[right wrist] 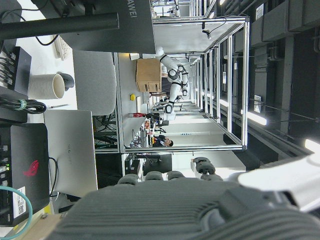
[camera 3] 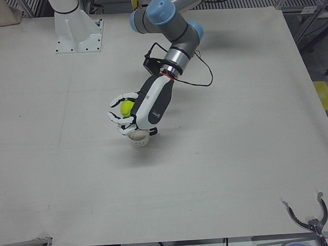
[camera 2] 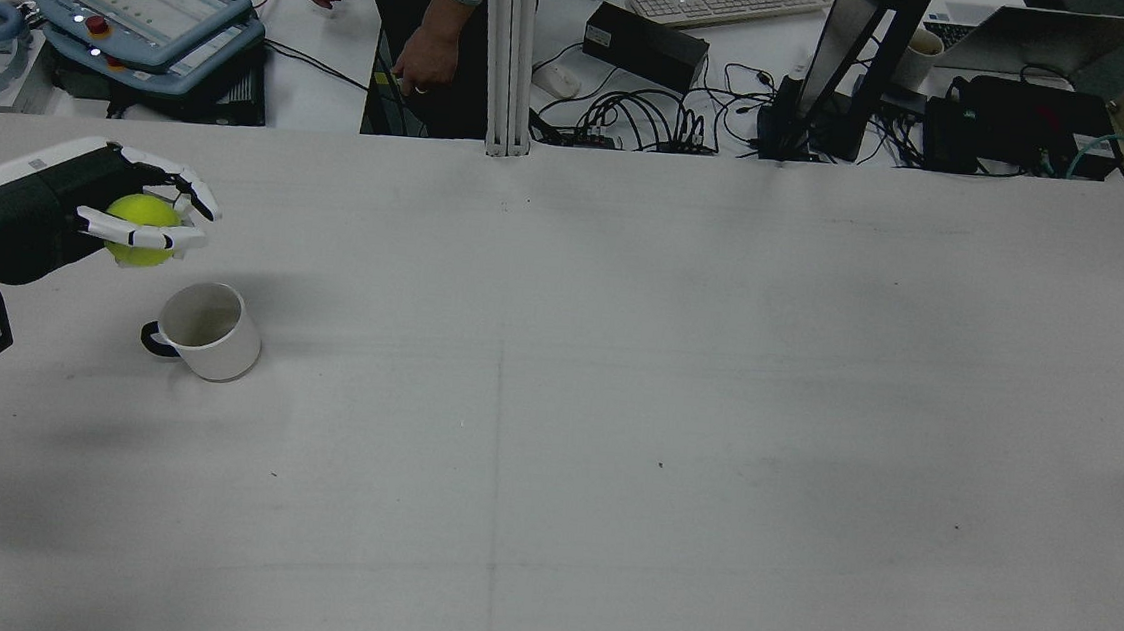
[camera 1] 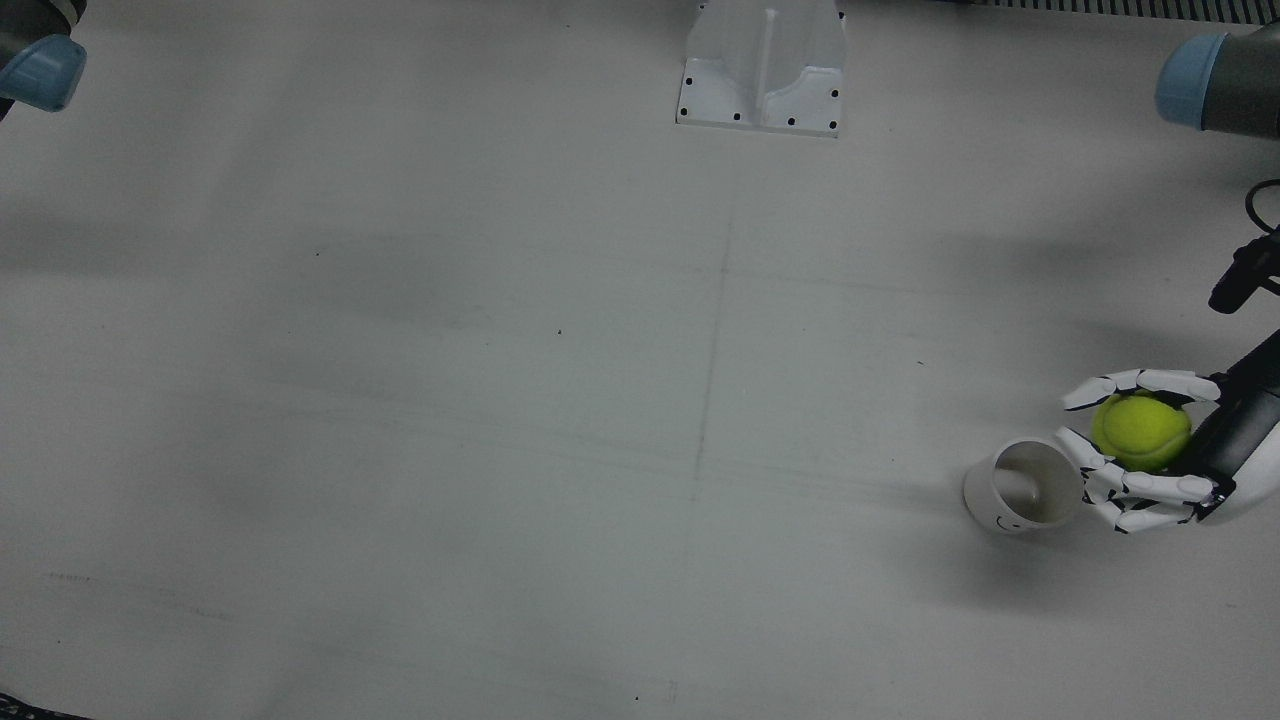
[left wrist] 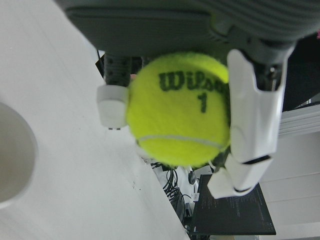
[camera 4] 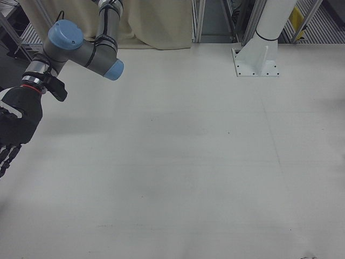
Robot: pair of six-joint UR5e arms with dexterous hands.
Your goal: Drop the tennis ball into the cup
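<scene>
Rear view gives you the tennis ball up off the table, clamped in your left hand, fingers wrapped over and under it. The white cup stands upright on the table just beside and below that hand, mouth open, dark handle toward the robot. From the front view the ball sits next to the cup's rim, not over the opening. Your right hand hangs at the right-front view's edge, fingers seemingly extended; I can't tell its grip.
</scene>
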